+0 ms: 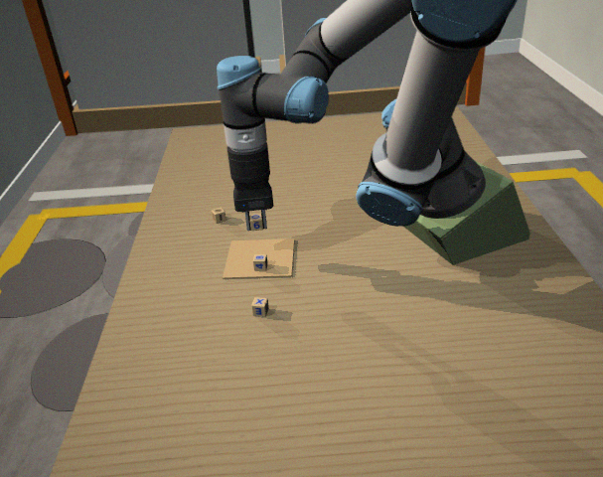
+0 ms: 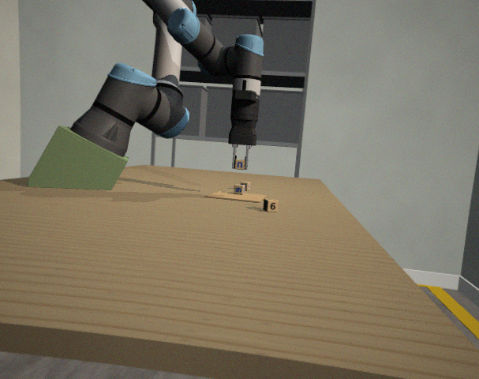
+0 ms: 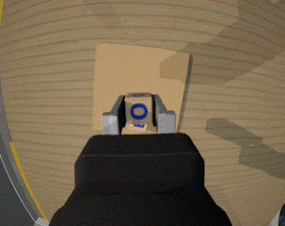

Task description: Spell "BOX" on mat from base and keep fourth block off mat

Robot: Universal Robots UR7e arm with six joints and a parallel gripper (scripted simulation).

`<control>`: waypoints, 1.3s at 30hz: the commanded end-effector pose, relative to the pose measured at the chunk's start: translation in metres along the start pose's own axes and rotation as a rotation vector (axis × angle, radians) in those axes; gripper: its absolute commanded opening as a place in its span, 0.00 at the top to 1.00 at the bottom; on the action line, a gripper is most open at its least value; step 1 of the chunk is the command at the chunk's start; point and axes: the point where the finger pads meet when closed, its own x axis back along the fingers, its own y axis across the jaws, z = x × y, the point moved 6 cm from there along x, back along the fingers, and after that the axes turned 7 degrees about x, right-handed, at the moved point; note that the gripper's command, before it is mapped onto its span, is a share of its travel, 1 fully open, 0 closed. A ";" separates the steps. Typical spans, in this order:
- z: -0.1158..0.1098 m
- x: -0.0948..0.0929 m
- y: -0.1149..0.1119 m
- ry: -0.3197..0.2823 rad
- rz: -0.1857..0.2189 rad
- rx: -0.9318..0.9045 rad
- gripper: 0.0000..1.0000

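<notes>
My jaws are gripping the O block above the counter. One block sits on the mat; the X block and another block rest off it, on opposite sides.

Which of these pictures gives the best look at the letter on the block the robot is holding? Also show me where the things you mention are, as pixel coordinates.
The wrist view: it faces the top of the held block (image 1: 256, 221) (image 2: 240, 164) (image 3: 139, 111), showing a large blue O. The top view shows that face small and foreshortened, above a blue 6. The exterior view shows only a side, marked like a U.
</notes>
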 end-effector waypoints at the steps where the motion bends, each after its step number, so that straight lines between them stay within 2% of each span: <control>1: 0.000 -0.018 0.000 0.000 0.000 0.000 0.51; 10: -0.001 -0.048 -0.001 0.000 0.000 0.000 0.51; 19: -0.001 -0.063 -0.001 0.000 0.000 0.000 0.51; 39: -0.001 -0.068 -0.001 0.000 0.000 0.000 0.51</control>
